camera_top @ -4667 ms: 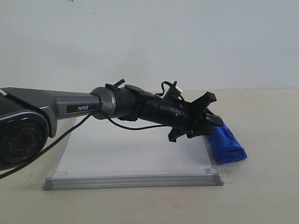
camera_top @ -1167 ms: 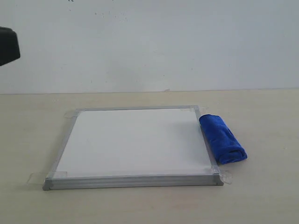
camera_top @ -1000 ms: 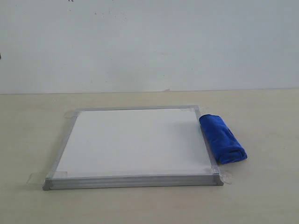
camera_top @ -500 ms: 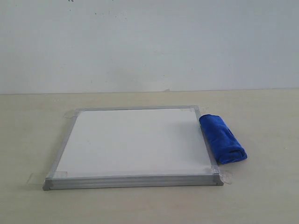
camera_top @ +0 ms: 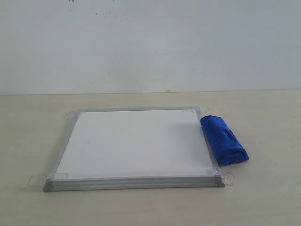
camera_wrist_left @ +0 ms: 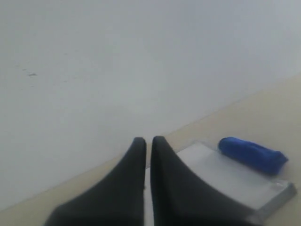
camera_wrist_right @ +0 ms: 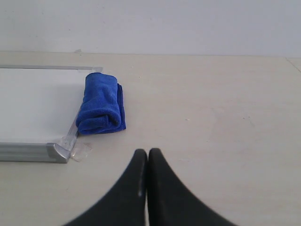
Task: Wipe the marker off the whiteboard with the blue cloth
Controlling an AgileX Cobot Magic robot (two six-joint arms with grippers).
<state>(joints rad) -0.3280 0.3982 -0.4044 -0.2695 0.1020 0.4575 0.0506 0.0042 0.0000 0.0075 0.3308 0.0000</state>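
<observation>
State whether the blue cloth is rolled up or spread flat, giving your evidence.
Rolled up: the blue cloth lies as a thick bundle along the whiteboard's edge, its end showing curled layers.

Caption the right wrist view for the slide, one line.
Right claw shut and empty, short of the rolled blue cloth lying against the frame of the whiteboard.

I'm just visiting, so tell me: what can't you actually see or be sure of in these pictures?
- Exterior view: both arms lie outside the frame.
- Left wrist view: blurred; the shut left fingers hide part of the whiteboard.
- Right wrist view: the picture's edge cuts off part of the whiteboard.
- No marker ink shows in any view; faint traces would be too small to tell.
</observation>
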